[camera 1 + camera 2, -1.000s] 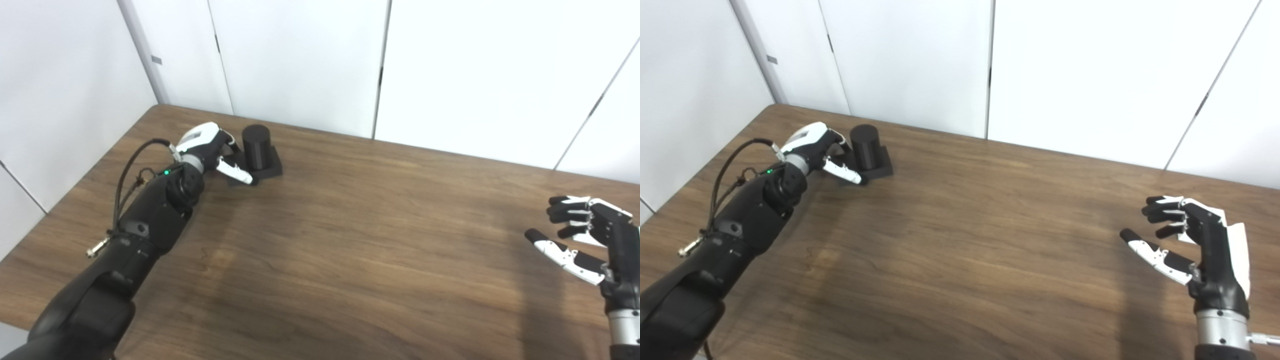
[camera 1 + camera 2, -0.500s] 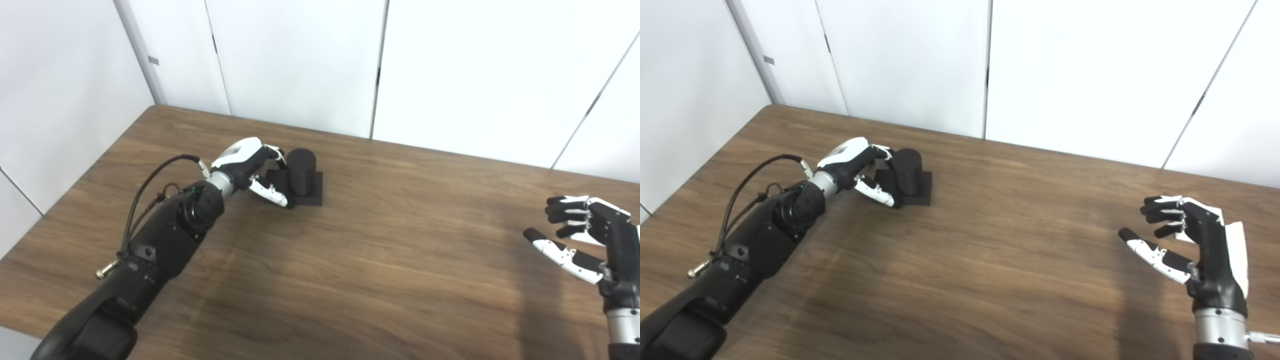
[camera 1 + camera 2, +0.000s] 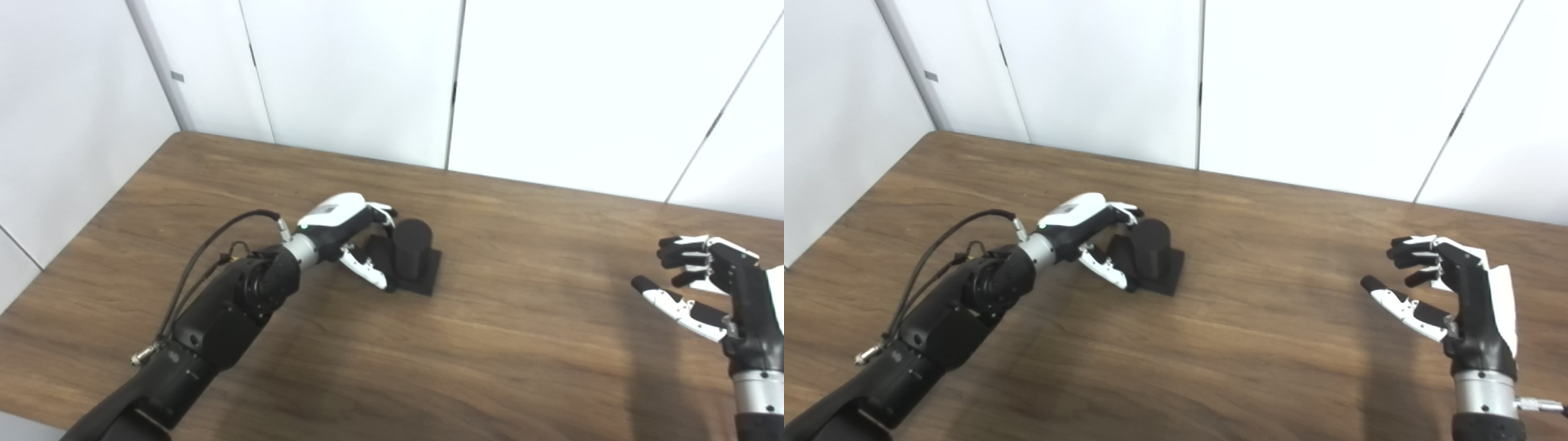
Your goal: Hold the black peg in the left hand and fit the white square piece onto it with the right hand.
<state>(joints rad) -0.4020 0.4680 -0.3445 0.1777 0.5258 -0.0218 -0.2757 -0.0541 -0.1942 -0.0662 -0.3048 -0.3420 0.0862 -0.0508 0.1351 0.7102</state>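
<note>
The black peg is a short cylinder standing on a square black base on the wooden table, left of the middle. My left hand grips it from the left, with fingers over the top of the base beside the cylinder and the thumb along its near side. My right hand hovers open and empty above the table's right side, fingers curled and apart. The white square piece shows partly behind my right hand's fingers.
White wall panels stand right behind the table's far edge. A white wall runs along the left edge. A black cable loops off my left forearm.
My left hand has carried the black peg from the table's far left corner to the right and nearer to me. The right hand has barely moved. The camera has shifted a little.
</note>
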